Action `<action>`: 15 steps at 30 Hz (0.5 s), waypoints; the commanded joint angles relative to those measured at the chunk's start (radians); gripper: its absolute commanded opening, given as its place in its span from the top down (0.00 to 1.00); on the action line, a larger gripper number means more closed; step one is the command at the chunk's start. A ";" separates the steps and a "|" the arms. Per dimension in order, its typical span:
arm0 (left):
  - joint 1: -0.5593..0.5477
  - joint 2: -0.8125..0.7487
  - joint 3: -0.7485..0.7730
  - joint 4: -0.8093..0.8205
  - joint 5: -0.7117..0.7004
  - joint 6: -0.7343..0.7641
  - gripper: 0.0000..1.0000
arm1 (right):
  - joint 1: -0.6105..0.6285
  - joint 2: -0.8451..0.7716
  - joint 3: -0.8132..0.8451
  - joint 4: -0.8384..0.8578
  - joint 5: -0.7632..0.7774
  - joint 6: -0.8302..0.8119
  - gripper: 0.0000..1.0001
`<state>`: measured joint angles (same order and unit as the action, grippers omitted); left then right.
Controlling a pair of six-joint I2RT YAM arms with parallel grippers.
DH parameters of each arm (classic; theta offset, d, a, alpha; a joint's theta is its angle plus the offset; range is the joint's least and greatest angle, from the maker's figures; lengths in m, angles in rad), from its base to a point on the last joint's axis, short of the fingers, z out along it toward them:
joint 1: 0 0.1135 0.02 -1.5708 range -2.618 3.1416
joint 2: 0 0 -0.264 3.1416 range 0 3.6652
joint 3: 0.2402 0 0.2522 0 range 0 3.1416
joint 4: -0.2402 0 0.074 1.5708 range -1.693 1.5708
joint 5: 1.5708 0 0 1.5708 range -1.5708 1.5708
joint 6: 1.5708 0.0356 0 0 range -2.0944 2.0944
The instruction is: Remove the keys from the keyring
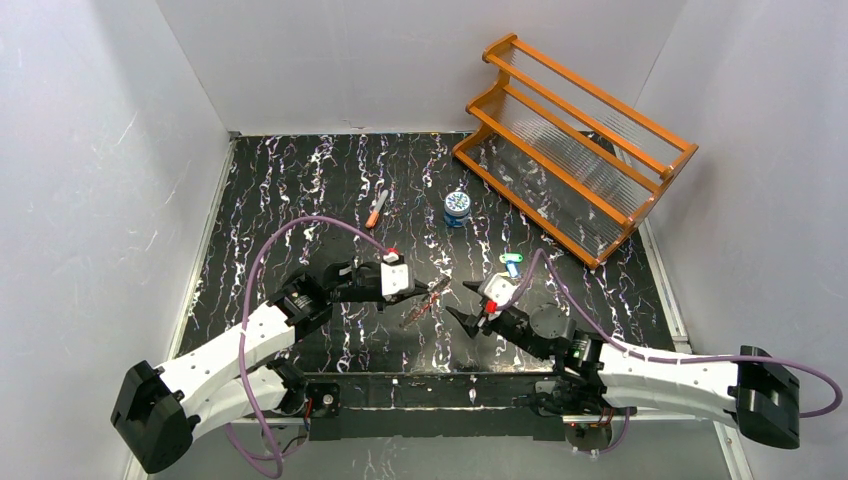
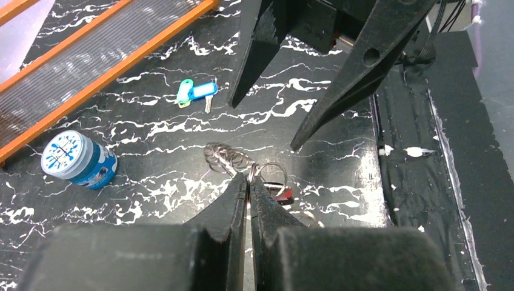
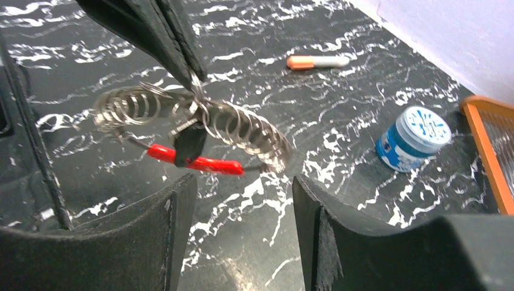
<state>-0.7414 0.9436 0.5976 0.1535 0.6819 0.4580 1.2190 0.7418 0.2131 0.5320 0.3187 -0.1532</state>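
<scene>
- We find the keyring (image 1: 421, 304) near the middle of the black marbled table (image 1: 300, 200), between the two grippers and at about 6 o'clock from the blue tin (image 1: 457, 208).
- In the top view its long axis runs on a slant from 1 o'clock down to 7 o'clock.
- In the right wrist view the silvery coil (image 3: 236, 127) stretches from 9 o'clock towards 4 o'clock. The red section (image 3: 200, 162) lies beneath it along much the same line.
- The left gripper (image 2: 250, 176) has its fingers pressed together, pinching one turn of the loop at its upper edge, so the loop hangs from them.
- The low end hangs clear of the table.
- A dark key (image 3: 189, 142) hangs under the pinch and crosses the red section, pointing roughly to 6 o'clock.
- The right gripper (image 3: 242, 182) has its fingers well apart with nothing between them. Its tips face the loop from close by without touching it.
- A blue and green tagged key (image 2: 197, 92) lies flat on the table, apart from the loop, at 1 o'clock from the right gripper in the top view.
- The tin stands upright. Its white lid carries a blue pattern, and any writing there is too small for us to read.
- An orange-capped marker (image 1: 377, 208) lies at 9 o'clock from the tin, and an orange rack (image 1: 575, 145) stands at 2 o'clock from it.
</scene>
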 commanded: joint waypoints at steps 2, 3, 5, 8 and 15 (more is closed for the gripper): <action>0.006 -0.020 0.008 0.094 0.042 -0.064 1.00 | -0.004 0.061 0.010 0.189 -0.122 0.010 0.33; 0.005 -0.017 0.006 0.104 0.044 -0.076 1.00 | -0.004 0.079 0.016 0.191 -0.131 0.024 0.35; 0.004 -0.010 0.006 0.114 0.045 -0.089 1.00 | -0.004 0.120 0.026 0.211 -0.133 0.049 0.41; 0.004 -0.005 -0.002 0.139 0.042 -0.117 1.00 | -0.004 0.173 0.035 0.262 -0.146 0.078 0.46; 0.004 0.011 -0.009 0.181 0.041 -0.168 1.00 | -0.004 0.263 0.020 0.421 -0.121 0.138 0.47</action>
<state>-0.7414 0.9504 0.5968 0.2722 0.6968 0.3340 1.2171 0.9817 0.2131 0.7673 0.1944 -0.0624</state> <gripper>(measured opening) 0.013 0.530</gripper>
